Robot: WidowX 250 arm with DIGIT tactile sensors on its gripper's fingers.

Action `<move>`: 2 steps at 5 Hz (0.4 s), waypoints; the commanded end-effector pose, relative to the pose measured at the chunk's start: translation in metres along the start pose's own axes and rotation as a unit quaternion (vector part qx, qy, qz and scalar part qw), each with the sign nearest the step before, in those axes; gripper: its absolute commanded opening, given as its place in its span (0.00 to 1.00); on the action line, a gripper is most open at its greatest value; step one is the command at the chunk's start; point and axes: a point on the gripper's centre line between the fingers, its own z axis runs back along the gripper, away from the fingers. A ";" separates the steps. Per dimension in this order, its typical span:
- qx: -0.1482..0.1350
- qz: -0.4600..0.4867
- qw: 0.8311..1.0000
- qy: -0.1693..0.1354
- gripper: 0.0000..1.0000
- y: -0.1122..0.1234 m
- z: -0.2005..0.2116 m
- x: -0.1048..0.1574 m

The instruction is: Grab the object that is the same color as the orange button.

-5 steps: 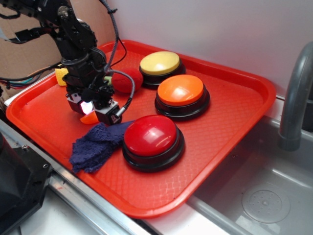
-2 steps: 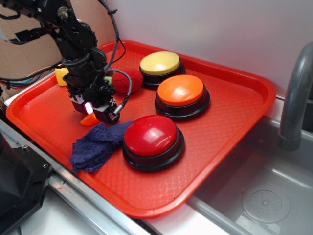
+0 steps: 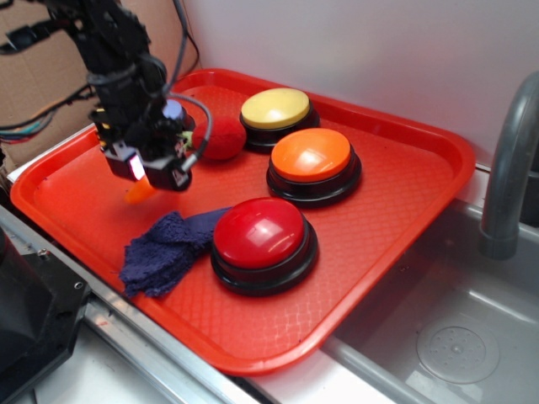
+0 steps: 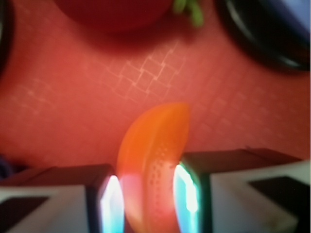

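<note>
Fingers of the black gripper (image 4: 149, 194) pinch the small glossy orange crescent-shaped toy slice (image 4: 153, 160), hanging clear above the red plastic tray (image 3: 76, 198), at nine o'clock from the matching domed orange button (image 3: 311, 156).

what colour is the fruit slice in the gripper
Orange, matching the middle button. The fruit slice shows best in the wrist view.

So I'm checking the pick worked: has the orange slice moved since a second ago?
Yes. The orange slice, pinched in the tool, has lifted off the tray, up and left from the blue cloth.
</note>
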 end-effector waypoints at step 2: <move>-0.008 0.002 1.000 -0.019 0.00 -0.021 0.099 0.009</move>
